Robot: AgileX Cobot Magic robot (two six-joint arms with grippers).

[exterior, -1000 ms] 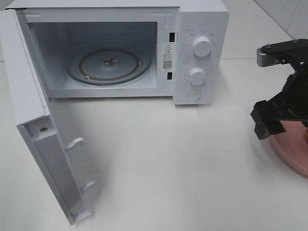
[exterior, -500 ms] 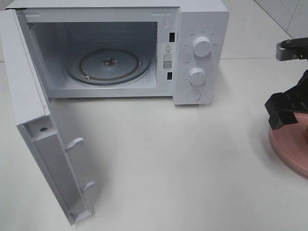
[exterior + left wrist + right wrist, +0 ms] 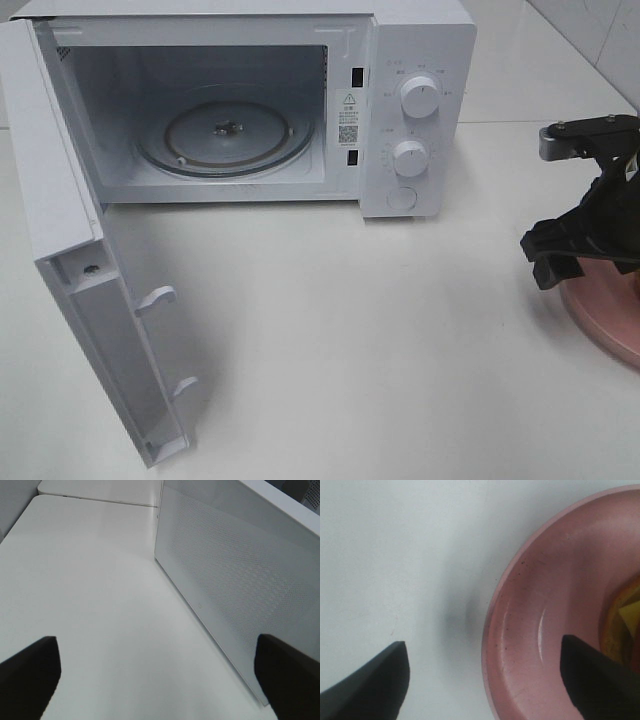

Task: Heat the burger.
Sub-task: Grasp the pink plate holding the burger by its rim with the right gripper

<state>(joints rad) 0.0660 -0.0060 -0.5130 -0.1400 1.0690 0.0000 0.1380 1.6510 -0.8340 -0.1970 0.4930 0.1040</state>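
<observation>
Only a yellow-brown sliver of the burger (image 3: 626, 625) shows, at the edge of the right wrist view, lying on the pink plate (image 3: 555, 610). In the high view a sliver of the burger also shows at the right edge. My right gripper (image 3: 482, 680) is open and straddles the plate's rim, one finger (image 3: 367, 680) over the table and the other over the plate's inside. The high view shows this gripper (image 3: 575, 250) at the right edge above the plate (image 3: 605, 315). My left gripper (image 3: 159, 680) is open over bare table, holding nothing.
The white microwave (image 3: 415, 110) stands at the back, with its glass turntable (image 3: 225, 135) bare. Its door (image 3: 75, 250) hangs open toward the front left. The left wrist view shows the door's dotted outer face (image 3: 235, 585) close beside my left gripper.
My right gripper swung out to the right, then came back left and a little lower over the plate's rim. The microwave and its door have not moved.
</observation>
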